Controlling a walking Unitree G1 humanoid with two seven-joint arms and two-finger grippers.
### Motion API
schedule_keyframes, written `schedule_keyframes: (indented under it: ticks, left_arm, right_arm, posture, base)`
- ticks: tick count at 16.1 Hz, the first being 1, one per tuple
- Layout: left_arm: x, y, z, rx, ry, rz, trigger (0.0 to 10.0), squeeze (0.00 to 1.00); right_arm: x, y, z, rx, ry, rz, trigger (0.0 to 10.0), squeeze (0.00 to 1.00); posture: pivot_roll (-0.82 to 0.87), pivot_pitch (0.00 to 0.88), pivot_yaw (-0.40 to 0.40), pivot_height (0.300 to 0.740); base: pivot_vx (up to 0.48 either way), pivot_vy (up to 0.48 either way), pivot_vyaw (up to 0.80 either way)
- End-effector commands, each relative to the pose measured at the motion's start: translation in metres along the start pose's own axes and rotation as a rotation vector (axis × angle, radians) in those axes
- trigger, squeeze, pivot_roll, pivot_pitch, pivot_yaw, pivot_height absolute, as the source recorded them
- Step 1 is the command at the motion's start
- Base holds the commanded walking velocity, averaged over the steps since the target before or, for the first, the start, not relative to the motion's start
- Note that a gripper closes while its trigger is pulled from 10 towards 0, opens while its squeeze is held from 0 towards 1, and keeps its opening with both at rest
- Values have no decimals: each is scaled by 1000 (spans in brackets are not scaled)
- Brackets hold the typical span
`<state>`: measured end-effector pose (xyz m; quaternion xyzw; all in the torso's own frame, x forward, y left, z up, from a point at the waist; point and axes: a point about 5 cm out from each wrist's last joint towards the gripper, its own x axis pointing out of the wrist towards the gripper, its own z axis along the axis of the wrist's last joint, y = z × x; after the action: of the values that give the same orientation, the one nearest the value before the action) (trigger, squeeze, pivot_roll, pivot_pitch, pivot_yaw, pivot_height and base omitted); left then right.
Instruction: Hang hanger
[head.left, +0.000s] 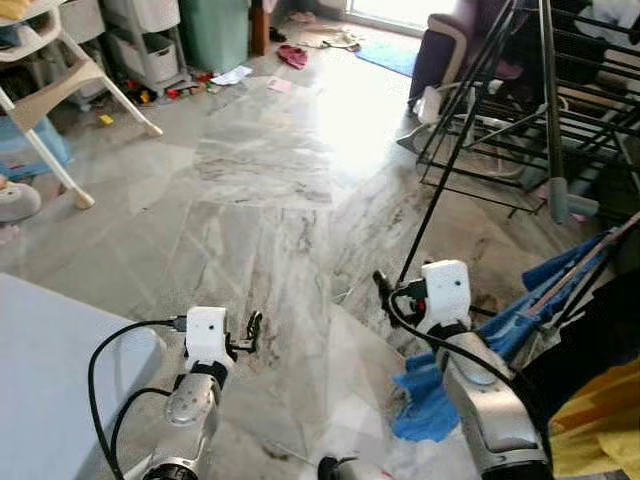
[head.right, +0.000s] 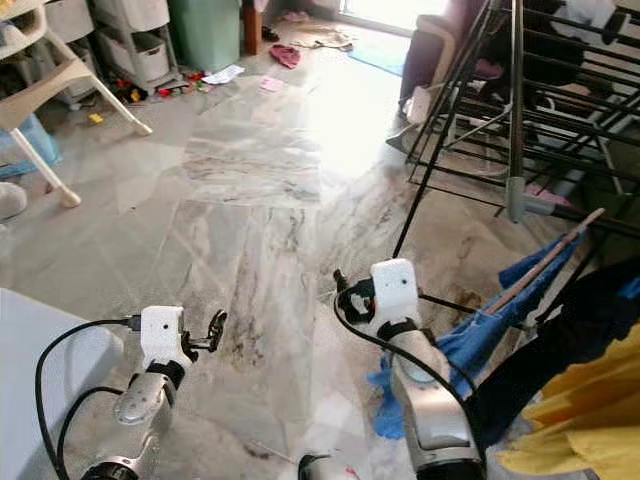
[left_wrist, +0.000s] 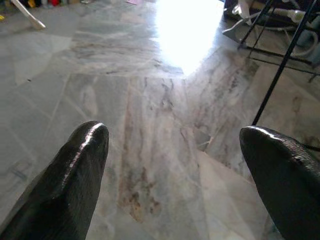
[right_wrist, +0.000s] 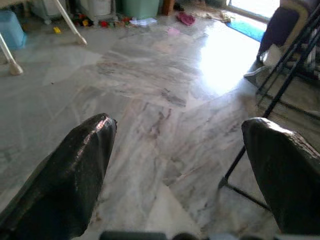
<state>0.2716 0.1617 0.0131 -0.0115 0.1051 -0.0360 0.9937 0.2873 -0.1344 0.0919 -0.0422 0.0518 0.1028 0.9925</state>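
Two grippers are raised over a grey marble floor (head.left: 270, 200). The left gripper (head.left: 252, 330) is low on the left, the right gripper (head.left: 383, 287) a little farther forward on the right; each has its two black fingers spread wide with nothing between them, as both wrist views show, with bare floor in the gap between the left fingers (left_wrist: 75, 175) and between the right fingers (right_wrist: 70, 175).

One black drying rack (head.left: 540, 110) stands at the right edge of the floor, its thin slanted legs reaching down near the right gripper. One grey upright pole (head.left: 553, 120) rises through it. Below it, at the lower right, one blue cloth (head.left: 440, 400) hangs down to the floor beside the right arm, next to one yellow cloth (head.left: 600, 420) and a dark garment (head.left: 590, 340). A thin rod (head.right: 545, 265) slants across the blue cloth; I cannot tell whether it is part of a hanger, and no hanger can be made out for certain.

At the lower left corner lies one pale blue-grey surface (head.left: 50, 370), its edge just beside the left arm. At the far left stands one white high chair (head.left: 50, 90); behind it are one set of white drawers (head.left: 150, 40) and one green bin (head.left: 215, 30). One pink cloth (head.left: 293, 55) and one blue mat (head.left: 390, 55) lie at the far end.

Between the surface on the left and the rack legs on the right, a wide strip of floor runs open ahead of both grippers.
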Motion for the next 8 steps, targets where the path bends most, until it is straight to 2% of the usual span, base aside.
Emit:
schedule_keyframes:
  ticks: [1, 3, 6, 8]
  left_arm:
    - [-5, 7, -5, 23, 23, 19, 10000, 0]
    - [-5, 7, -6, 50, 34, 10, 10000, 0]
    - [-1, 1, -5, 57, 50, -33, 10000, 0]
    - [4, -2, -3, 63, 52, -52, 10000, 0]
  right_arm:
    - [-3, -7, -6, -5, 16, -42, 10000, 0]
    - [-12, -17, -10, 1, 18, -166, 10000, 0]
    - [-18, -27, -15, -2, 32, -234, 10000, 0]
    - [-20, -31, -13, 5, 22, -259, 10000, 0]
  posture:
    - [-83, 128, -79, 740]
    - [-117, 135, -38, 740]
    - [-143, 132, -16, 740]
    - [-157, 129, -7, 740]
  base:
    - [0, 0, 0]
    - [0, 0, 0]
    - [0, 0, 0]
    - [0, 0, -606]
